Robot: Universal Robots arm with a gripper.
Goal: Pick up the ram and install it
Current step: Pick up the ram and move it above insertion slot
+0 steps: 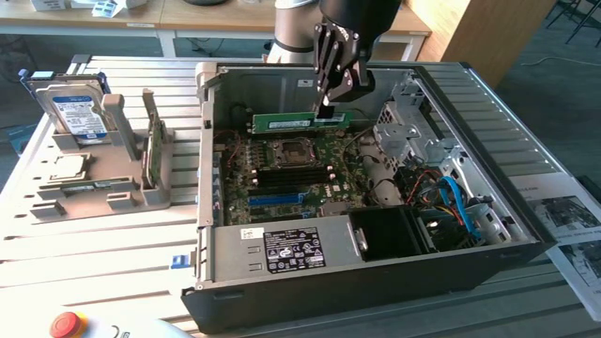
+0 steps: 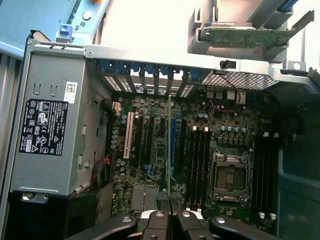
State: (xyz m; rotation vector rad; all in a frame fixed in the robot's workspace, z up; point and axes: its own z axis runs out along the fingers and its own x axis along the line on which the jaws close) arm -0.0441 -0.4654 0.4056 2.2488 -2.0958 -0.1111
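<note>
— Where's the ram [image 1: 291, 122]?
— I see it at upper centre of the exterior view, over the motherboard [image 1: 291, 176] inside the case [image 1: 376, 282].
— And the gripper [image 1: 326, 111]?
— Clamped on the ram's end toward the exterior view's right.

Setting: robotics lab bench. Evidence:
- a ribbed, slotted aluminium table [image 1: 103, 246]
- an open black desktop computer case [image 1: 376, 289] on it, green motherboard [image 1: 300, 169] exposed
- a grey plastic fixture rack [image 1: 131, 197] standing a silver, blue-labelled hard drive [image 1: 80, 116] upright
- a round red emergency-stop button [image 1: 67, 324] in the foreground
- a black robot gripper [image 1: 326, 113] clamping the ram [image 1: 281, 124], a thin green circuit-board stick, over the board
- light wooden desks [image 1: 216, 17] behind
</note>
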